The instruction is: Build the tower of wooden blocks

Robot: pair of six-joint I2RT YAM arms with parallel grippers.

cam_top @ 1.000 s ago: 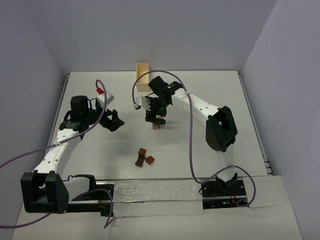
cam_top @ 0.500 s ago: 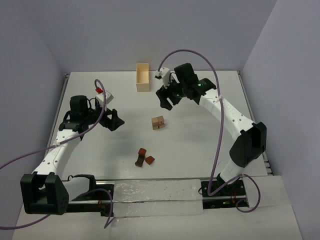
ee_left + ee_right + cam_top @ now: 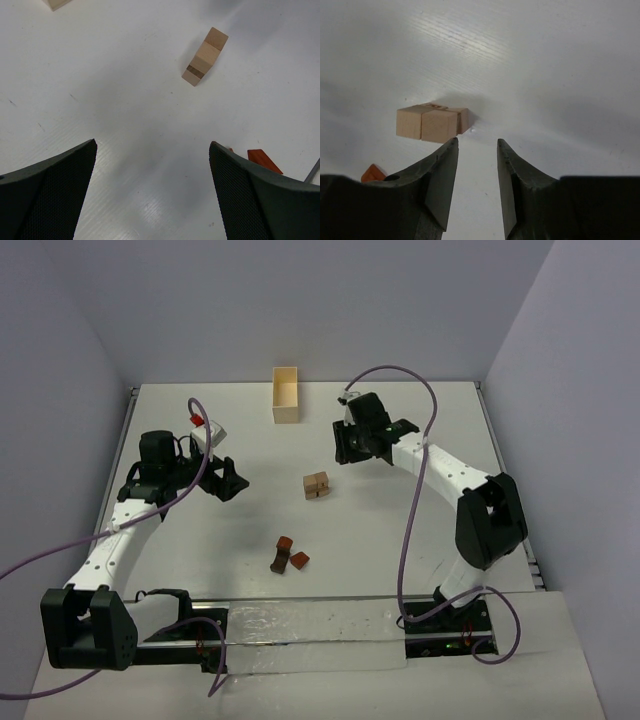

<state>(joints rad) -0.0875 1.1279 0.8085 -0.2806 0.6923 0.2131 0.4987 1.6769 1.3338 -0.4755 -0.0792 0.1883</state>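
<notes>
A small cluster of light tan blocks stands mid-table, seen also in the left wrist view and the right wrist view. Reddish-brown blocks lie loose nearer the front; one shows as an orange-red corner and another peeks in at the right wrist view's lower left. My right gripper hovers behind and to the right of the tan cluster, jaws a narrow gap apart with nothing between them. My left gripper stands wide open over bare table, left of the cluster.
A pale rectangular wooden box stands at the back of the table, its corner just visible in the left wrist view. Purple cables arc off both arms. Walls close in the table on three sides.
My right gripper has moved from over the tan cluster back to the right, its jaws narrowing. The tan blocks stay in place. The left arm has not moved.
</notes>
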